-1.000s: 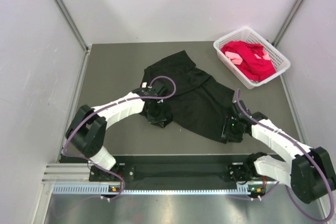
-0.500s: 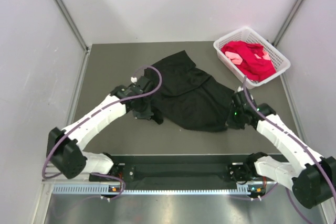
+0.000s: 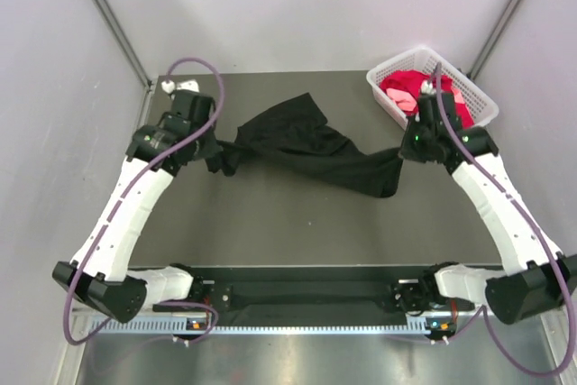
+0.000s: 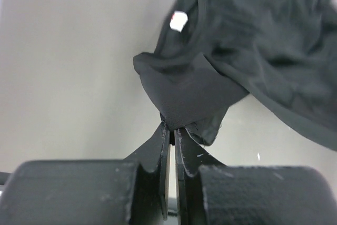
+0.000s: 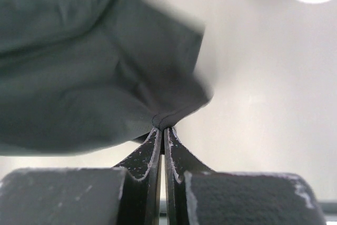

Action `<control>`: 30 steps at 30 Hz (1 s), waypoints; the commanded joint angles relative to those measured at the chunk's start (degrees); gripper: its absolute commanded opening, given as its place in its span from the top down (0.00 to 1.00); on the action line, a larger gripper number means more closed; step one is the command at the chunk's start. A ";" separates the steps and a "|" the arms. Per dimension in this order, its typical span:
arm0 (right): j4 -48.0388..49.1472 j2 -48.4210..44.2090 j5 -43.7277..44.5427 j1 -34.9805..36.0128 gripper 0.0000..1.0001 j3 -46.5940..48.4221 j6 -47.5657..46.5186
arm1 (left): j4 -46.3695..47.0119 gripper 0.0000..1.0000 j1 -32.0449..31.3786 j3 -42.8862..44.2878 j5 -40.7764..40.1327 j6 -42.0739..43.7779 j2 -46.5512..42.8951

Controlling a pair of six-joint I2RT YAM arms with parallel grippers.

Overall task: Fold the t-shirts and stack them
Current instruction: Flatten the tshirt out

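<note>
The black t-shirt (image 3: pixel 311 151) hangs stretched between both arms above the table, sagging in the middle. My left gripper (image 3: pixel 213 152) is shut on its left edge; in the left wrist view the cloth (image 4: pixel 210 72) bunches at the tips of that gripper (image 4: pixel 172 127). My right gripper (image 3: pixel 404 158) is shut on the shirt's right hem, and in the right wrist view the fold of fabric (image 5: pixel 95 72) is pinched at the tips of this gripper (image 5: pixel 162 128). Red and pale pink t-shirts (image 3: pixel 424 101) lie crumpled in the basket, partly hidden by the right arm.
The white lattice basket (image 3: pixel 389 107) stands at the table's back right corner, right beside the right arm's wrist. The dark table top (image 3: pixel 288 223) lies below the shirt. Grey walls close in on both sides and behind.
Both arms have risen and spread apart, lifting the black t-shirt off the table and stretching it. The right gripper closed on the hem during this time.
</note>
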 commanded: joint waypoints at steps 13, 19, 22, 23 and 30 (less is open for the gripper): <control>0.59 27.89 -9.72 -6.64 1.00 49.53 -8.22 | 6.87 0.94 14.07 35.04 10.56 6.39 19.22; 2.17 29.04 -13.59 -7.78 1.00 58.63 -5.41 | 8.97 0.93 14.16 44.40 13.22 7.88 19.25; 2.61 26.76 -14.83 -8.31 1.00 57.32 -5.41 | 12.57 0.92 14.16 40.82 15.06 8.15 14.61; 2.70 25.88 -14.83 -8.40 1.00 56.36 -5.49 | 13.54 0.92 14.16 38.88 15.32 8.15 13.01; 3.22 11.13 -14.65 -8.49 1.00 34.15 -4.80 | 13.29 0.94 14.07 12.36 19.53 6.22 -1.14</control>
